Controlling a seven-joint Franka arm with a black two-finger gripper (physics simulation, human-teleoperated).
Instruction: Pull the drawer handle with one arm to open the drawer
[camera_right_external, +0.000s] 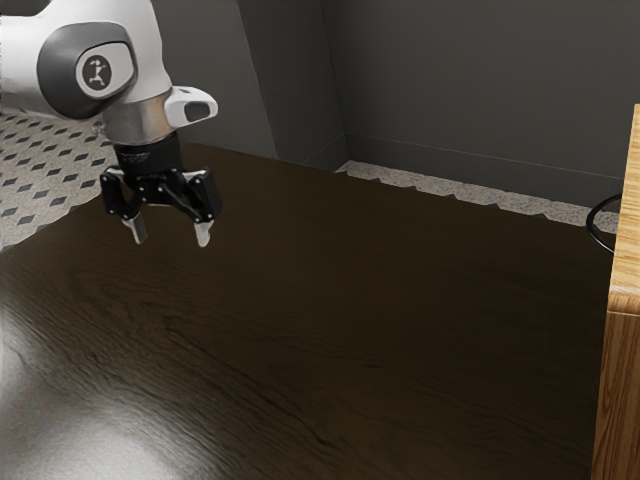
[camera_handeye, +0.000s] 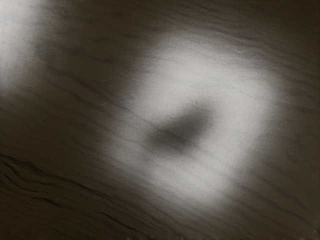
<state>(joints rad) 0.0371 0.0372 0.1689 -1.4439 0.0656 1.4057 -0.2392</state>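
One gripper (camera_right_external: 170, 237) hangs wide open over the worktop (camera_right_external: 350, 330), well apart from the drawer handle (camera_right_external: 591, 224); grasp and pull not yet done.

The claw (camera_right_external: 170, 236) hangs downward, fingers spread apart.

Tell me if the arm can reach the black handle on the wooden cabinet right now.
Probably yes: the gripper, jaws open, hangs over the table, nothing between it and the handle, though far off.
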